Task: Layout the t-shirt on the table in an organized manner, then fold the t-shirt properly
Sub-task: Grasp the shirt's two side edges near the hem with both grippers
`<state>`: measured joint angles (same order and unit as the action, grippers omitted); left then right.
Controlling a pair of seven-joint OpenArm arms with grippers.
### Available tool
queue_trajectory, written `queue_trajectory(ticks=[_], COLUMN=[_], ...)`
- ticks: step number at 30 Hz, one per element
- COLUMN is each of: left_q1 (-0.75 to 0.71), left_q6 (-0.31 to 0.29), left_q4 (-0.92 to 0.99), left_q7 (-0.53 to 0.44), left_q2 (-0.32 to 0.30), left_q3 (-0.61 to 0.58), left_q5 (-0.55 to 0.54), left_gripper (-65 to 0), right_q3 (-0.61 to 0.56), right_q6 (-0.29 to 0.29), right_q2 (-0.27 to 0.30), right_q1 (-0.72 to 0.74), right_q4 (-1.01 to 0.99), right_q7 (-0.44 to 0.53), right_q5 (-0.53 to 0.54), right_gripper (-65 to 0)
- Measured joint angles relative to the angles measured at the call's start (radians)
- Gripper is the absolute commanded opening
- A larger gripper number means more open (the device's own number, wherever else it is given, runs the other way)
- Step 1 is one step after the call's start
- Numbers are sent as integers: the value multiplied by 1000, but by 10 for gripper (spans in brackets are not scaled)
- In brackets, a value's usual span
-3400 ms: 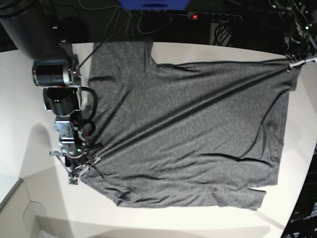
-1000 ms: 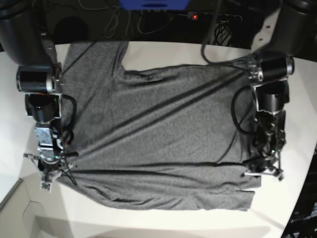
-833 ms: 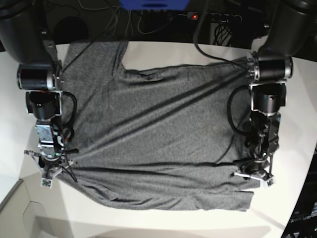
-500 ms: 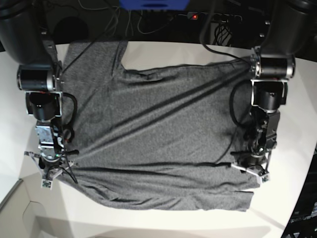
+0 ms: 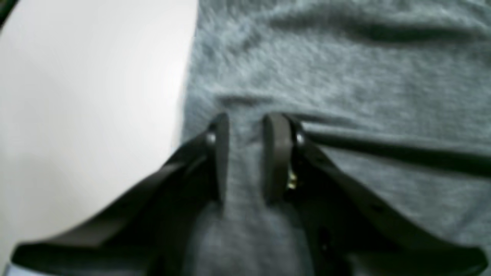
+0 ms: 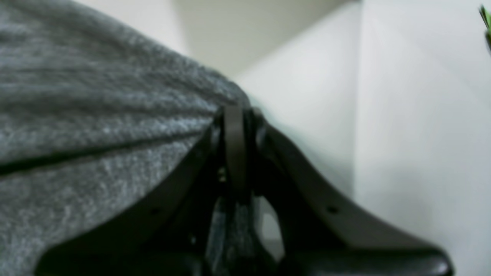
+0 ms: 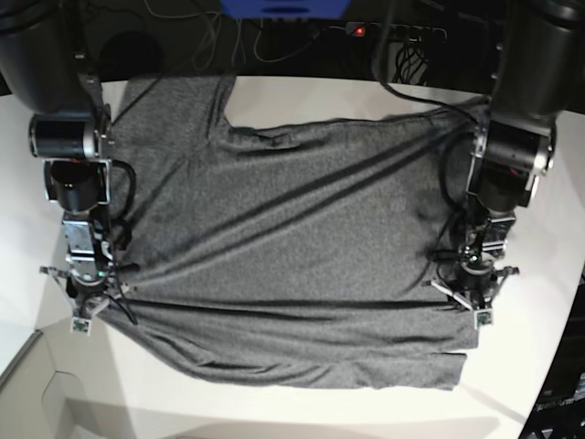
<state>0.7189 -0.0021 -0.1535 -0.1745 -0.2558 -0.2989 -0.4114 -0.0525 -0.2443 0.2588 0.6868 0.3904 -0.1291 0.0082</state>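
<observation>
The dark grey t-shirt (image 7: 292,238) lies spread on the white table (image 7: 23,183), with long creases running across it. My right gripper (image 7: 87,306) is at the shirt's left edge. In its wrist view this gripper (image 6: 236,111) is shut on the t-shirt (image 6: 96,115), pinching the hem where it meets the table (image 6: 422,115). My left gripper (image 7: 471,297) rests on the shirt's right side. In the left wrist view its jaws (image 5: 247,126) stand a little apart and press down on the t-shirt (image 5: 345,76), with a strip of fabric between them near the table (image 5: 76,96).
A power strip (image 7: 361,30) with a red light, cables and a blue object (image 7: 283,7) sit beyond the far edge. The table's curved edge (image 7: 558,366) runs down the right. A lower pale surface (image 7: 55,393) shows at the bottom left.
The left gripper has moved a long way down along the shirt's right side and turned a lot. The right gripper has edged up with the hem. The shirt has barely moved.
</observation>
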Motion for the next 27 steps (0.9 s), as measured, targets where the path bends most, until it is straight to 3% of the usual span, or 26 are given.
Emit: queue_trajectory(ticks=[9,12,18,21,24,27], left_q1=[89,112,111,40,-110,-230], left_q6=[2,2,7,4,17,32], left_q4=[1,0,-180,-340,-575,-769], left_q7=[-15,-10,3,134,285,341], left_q2=[-13,-13,-16,-37,-111,-180], left_q3=[-32,-30,-28,-29,-30,-30], left_q5=[3,-5,-11,-108,-205,-271], left_gripper=[-487,-487,-488,-488,-488,-488], right_q3=[0,0,0,-1,0,6], right_q6=[-1,-1,-2,-3,-5,-17], right_q2=[-2,0,2,8,44,56], right_q1=[-44,-41,-71,-117,-180,-204], right_q4=[4,8,185,332,495,597], right_q7=[34,25,-26,-98,-188,-233], right_q5=[-3,-3,0,2,0,-3], right_gripper=[-629,-548,-315,-257,-245,-246])
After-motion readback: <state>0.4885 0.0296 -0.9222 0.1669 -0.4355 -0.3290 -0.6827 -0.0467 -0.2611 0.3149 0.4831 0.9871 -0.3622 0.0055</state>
